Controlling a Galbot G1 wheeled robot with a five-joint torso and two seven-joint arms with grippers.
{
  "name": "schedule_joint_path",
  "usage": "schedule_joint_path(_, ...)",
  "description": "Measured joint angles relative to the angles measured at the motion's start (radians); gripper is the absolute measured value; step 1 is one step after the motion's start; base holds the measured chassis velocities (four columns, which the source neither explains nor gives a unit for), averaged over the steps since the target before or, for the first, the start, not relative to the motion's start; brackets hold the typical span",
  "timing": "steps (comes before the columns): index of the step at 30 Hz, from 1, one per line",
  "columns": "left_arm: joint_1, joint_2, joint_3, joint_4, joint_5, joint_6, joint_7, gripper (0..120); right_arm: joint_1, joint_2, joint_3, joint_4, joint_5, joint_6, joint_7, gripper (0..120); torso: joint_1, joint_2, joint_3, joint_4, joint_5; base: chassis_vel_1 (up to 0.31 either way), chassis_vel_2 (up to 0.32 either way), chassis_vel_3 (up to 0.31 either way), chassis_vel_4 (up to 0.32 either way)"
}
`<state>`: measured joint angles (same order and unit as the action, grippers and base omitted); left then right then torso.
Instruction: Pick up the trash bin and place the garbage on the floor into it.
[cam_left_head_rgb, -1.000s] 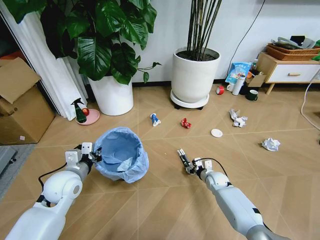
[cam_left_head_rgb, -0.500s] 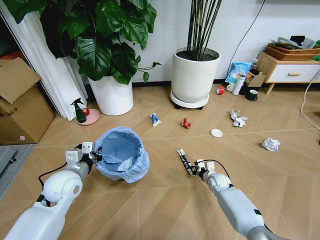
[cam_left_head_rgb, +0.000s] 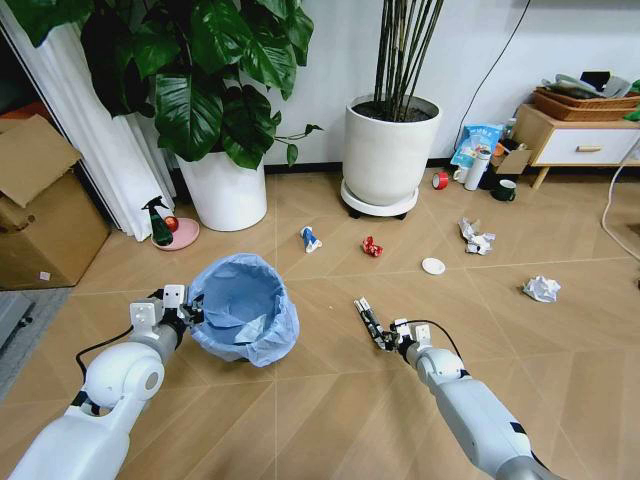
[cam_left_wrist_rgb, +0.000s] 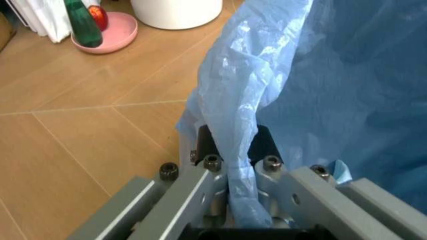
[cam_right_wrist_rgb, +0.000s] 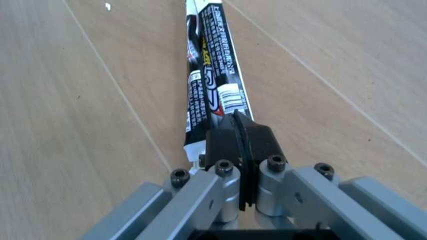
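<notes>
The left gripper was clamped on the blue-bag-lined round trash bin's left rim. To its right, the right gripper pinched a dark stick-like wrapper.

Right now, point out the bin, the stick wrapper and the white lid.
bin (cam_left_head_rgb: 238, 296), head view, inside of the blue liner.
stick wrapper (cam_right_wrist_rgb: 210, 75), right wrist view, printed middle.
white lid (cam_left_head_rgb: 433, 266), head view, centre.
</notes>
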<state>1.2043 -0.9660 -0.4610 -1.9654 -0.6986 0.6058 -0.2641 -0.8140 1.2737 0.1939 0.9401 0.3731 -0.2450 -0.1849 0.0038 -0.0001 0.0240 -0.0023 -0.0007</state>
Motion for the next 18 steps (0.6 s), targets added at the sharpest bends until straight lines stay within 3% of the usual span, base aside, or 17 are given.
schedule_joint_path(15,0.002,0.001,-0.002,-0.003,-0.001,-0.003,0.002,0,0.024,0.004,0.011,-0.019,-0.11,0.065,-0.009,0,0.0,0.0,0.0,0.0001,-0.0002,0.0,0.0,0.0,0.0)
schedule_joint_path(18,0.001,0.001,-0.002,-0.002,-0.001,-0.004,0.002,0,0.018,0.006,0.014,-0.017,-0.115,0.066,-0.009,7,0.0,0.0,0.0,0.0,0.0,0.0,0.0,0.0,0.0)
